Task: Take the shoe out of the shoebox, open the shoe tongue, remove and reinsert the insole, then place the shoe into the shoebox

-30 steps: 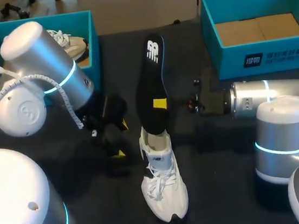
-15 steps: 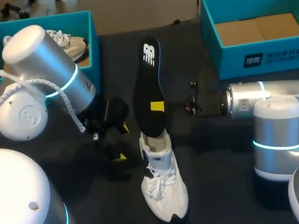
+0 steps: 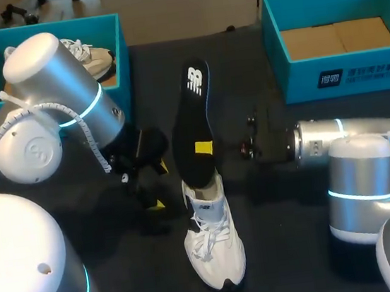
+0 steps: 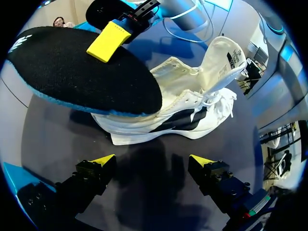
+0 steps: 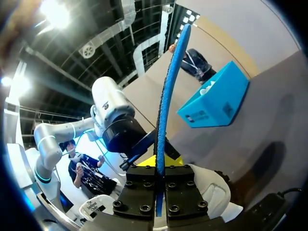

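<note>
Right gripper [image 3: 204,147] is pinching the insole [image 3: 191,111], which sticks out toward 12 o'clock from the shoe [image 3: 213,247] opening. Shoe sits mid-table, toe at 6. Left gripper [image 3: 160,185] is spread wide near the shoe's 9 o'clock.

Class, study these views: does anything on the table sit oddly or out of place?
The black insole stands out: the right claw pinches it tilted up, its lower end at the opening of the white shoe, not lying flat inside.
</note>
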Controlling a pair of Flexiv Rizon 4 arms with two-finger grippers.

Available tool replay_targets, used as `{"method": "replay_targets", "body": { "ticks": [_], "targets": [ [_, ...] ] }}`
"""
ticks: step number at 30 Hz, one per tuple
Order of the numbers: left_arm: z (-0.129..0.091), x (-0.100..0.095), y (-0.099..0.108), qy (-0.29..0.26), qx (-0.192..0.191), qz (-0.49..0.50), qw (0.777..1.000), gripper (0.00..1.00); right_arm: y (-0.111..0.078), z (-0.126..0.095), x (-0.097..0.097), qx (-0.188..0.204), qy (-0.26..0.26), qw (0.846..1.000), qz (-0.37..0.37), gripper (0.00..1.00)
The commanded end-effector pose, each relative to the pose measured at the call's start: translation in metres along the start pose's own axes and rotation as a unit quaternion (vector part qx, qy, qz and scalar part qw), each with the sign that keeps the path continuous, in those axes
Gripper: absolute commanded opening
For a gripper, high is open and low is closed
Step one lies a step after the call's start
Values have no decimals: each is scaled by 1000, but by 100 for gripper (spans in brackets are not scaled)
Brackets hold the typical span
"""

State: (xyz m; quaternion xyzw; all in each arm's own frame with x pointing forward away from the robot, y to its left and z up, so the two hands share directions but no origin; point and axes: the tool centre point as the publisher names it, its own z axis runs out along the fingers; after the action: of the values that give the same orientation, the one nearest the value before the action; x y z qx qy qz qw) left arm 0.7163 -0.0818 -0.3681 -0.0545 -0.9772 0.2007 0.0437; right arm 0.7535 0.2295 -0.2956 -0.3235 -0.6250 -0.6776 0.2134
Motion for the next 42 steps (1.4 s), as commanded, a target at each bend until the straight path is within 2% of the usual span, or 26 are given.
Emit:
{"method": "replay_targets", "body": {
  "ticks": [1,12,22,42],
  "targets": [
    [0,1,0,-1,-1,0,1000,100,-2,1,3,0,-3,1000,1,0],
    [0,1,0,-1,-1,0,1000,100,-10,3,5,2,-3,1000,9,0],
    [0,1,0,-1,-1,0,1000,100,-6,-5,5,2,-9,1000,5,0],
    [0,1,0,-1,-1,0,1000,100,-4,-6,-3,17,-4,1000,-3,0]
  ]
}}
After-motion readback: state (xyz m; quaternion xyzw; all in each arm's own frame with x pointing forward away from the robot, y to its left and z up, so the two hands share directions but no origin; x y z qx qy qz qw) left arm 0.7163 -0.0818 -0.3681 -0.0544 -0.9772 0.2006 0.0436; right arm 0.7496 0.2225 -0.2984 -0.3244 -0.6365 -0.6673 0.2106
